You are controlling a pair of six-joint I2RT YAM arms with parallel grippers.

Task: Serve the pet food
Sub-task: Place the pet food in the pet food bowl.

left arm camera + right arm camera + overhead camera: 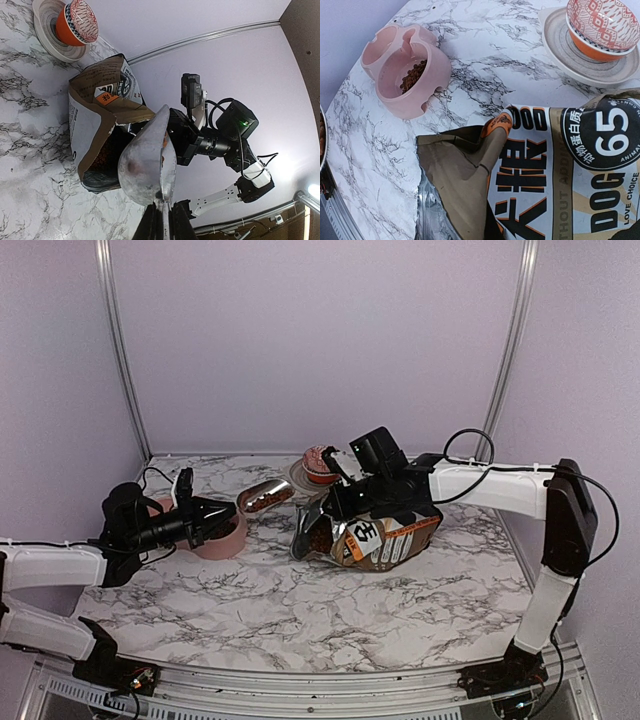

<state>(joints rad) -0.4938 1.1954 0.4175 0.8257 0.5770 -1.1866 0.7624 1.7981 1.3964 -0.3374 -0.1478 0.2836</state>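
L end effector [228, 512] clamped down on the handle of the dull silver metal scoop [266, 497], kept level btwn bag and bowl so its load of pet food [262, 501], small red-brown kibble, doesn't spill. R end effector [338, 502] closed, apparently pinching the brown-and-white printed paper bag [378, 538] at the rim to hold its mouth open. Some kibble already sits in the pink plastic double bowl [432, 80]; more inside the bag. Next, prob.: tip scoop over bowl.

small reddish-brown pet food [413, 75] pellets lie heaped in the pink bowl [427, 95]; more sits in the scoop [147, 165] and open bag [530, 175].
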